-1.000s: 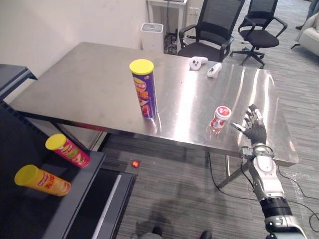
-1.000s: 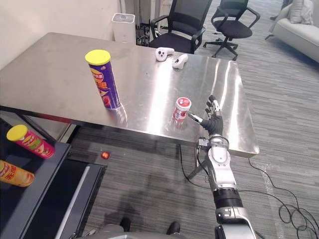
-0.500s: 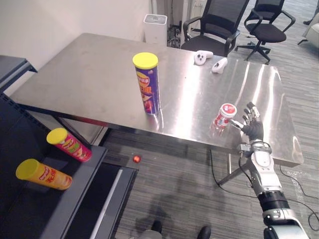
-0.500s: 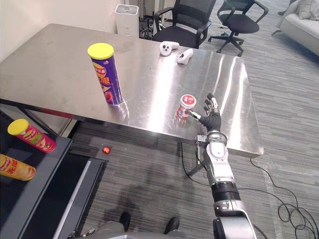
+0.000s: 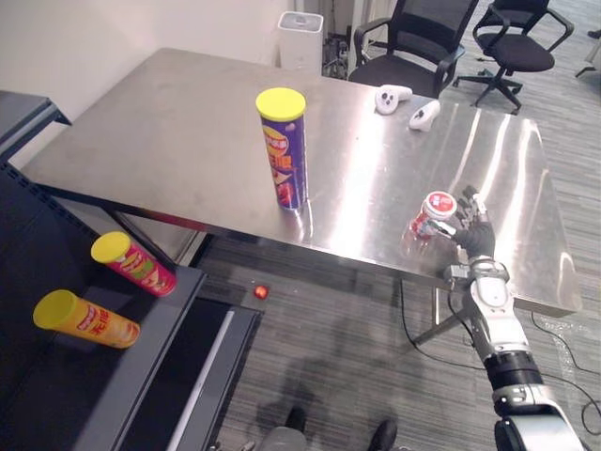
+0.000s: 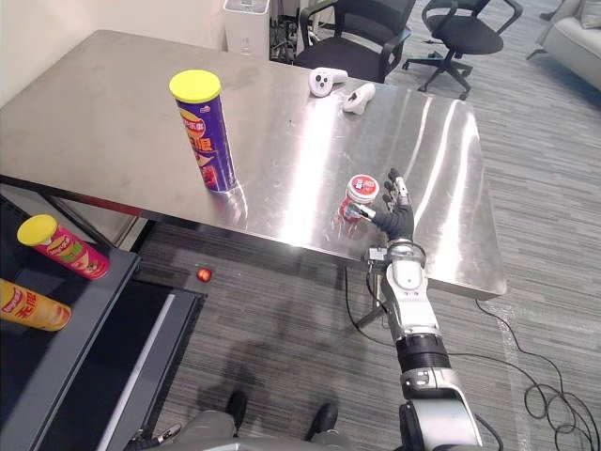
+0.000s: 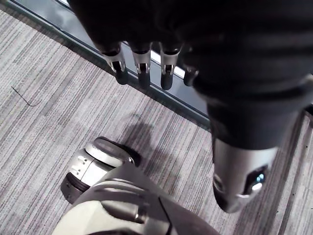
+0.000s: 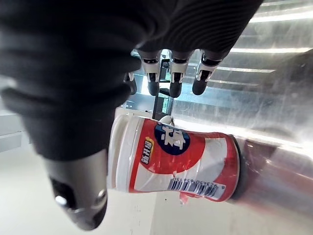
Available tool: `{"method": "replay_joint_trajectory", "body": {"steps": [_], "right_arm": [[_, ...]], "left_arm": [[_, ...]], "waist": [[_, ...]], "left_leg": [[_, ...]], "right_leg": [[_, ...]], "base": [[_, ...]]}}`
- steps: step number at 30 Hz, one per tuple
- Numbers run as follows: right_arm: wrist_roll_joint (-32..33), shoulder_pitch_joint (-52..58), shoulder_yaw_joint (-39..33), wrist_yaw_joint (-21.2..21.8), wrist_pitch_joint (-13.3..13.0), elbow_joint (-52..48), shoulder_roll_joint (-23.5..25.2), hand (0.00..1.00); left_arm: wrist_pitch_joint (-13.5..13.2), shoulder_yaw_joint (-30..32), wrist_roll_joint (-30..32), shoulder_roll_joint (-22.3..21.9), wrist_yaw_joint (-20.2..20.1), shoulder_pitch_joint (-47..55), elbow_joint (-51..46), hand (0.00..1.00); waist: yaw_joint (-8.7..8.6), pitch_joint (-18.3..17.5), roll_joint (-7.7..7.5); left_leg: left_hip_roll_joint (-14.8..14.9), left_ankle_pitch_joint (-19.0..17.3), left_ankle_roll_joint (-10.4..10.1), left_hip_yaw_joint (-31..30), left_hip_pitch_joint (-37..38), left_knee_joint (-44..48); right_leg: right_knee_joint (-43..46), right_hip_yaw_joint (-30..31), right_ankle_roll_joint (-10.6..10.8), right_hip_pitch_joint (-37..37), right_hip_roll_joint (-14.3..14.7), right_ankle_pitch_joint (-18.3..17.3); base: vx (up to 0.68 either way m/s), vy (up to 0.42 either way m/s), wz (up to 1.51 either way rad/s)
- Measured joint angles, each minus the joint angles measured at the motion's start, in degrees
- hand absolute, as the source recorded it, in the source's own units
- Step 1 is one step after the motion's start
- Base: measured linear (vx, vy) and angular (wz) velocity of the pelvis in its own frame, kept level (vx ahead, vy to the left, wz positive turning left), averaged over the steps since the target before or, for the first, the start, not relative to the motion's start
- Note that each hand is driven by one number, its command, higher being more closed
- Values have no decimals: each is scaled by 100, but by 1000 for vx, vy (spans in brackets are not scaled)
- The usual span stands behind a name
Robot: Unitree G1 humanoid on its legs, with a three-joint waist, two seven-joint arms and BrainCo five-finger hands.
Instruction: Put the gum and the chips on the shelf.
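A small red-and-white gum jar (image 5: 433, 215) stands upright near the front right edge of the steel table (image 5: 169, 141). My right hand (image 5: 474, 241) is open right beside it. In the right wrist view the jar (image 8: 176, 159) sits between the thumb (image 8: 78, 196) and the straight fingers (image 8: 171, 83). A tall purple chips can (image 5: 285, 150) with a yellow lid stands mid-table. The dark shelf (image 5: 94, 395) is at the lower left. My left hand (image 7: 142, 63) hangs open over the floor.
Two chips cans stand on the shelf, one red (image 5: 133, 264) and one yellow (image 5: 84, 320). Two white controllers (image 5: 404, 103) rest at the table's far side. Office chairs (image 5: 423, 42) and a white bin (image 5: 300, 38) stand beyond it. A small red ball (image 5: 260, 292) lies on the floor.
My right hand has moved left and forward from beside the gum jar until its thumb and fingers flank it. The camera has shifted a little; the cans have not moved.
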Motion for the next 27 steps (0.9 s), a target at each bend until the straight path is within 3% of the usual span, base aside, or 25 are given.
{"method": "replay_joint_trajectory", "body": {"steps": [2,3,6,27], "right_arm": [[-1,-54,0,-3,0,0,0,0],[-2,-56,0,-3,0,0,0,100],[-4,-75,31,1,3,0,0,100],[-171,-272,211,68,6,-13,1,100]], "left_arm": [[0,-48,-3,41,0,-4,-20,0],[0,-50,-3,41,0,-11,-20,0],[0,-79,-3,44,-1,-29,-25,0],[44,-146,1,42,0,-36,-128,0]], "waist": [[25,6,-7],[50,19,-6],[113,29,-6],[119,165,-35]], "left_leg": [[-4,5,-3,-6,-53,12],[-3,5,-3,-10,-54,12],[-5,5,-3,-28,-62,11],[3,10,3,6,-30,19]], "right_leg": [[0,-8,-1,-47,-1,1],[1,-12,-1,-47,-1,1],[0,-23,-1,-44,-2,1],[63,21,0,-47,-16,0]], "base": [[0,0,0],[0,0,0],[0,0,2],[0,0,0]]}}
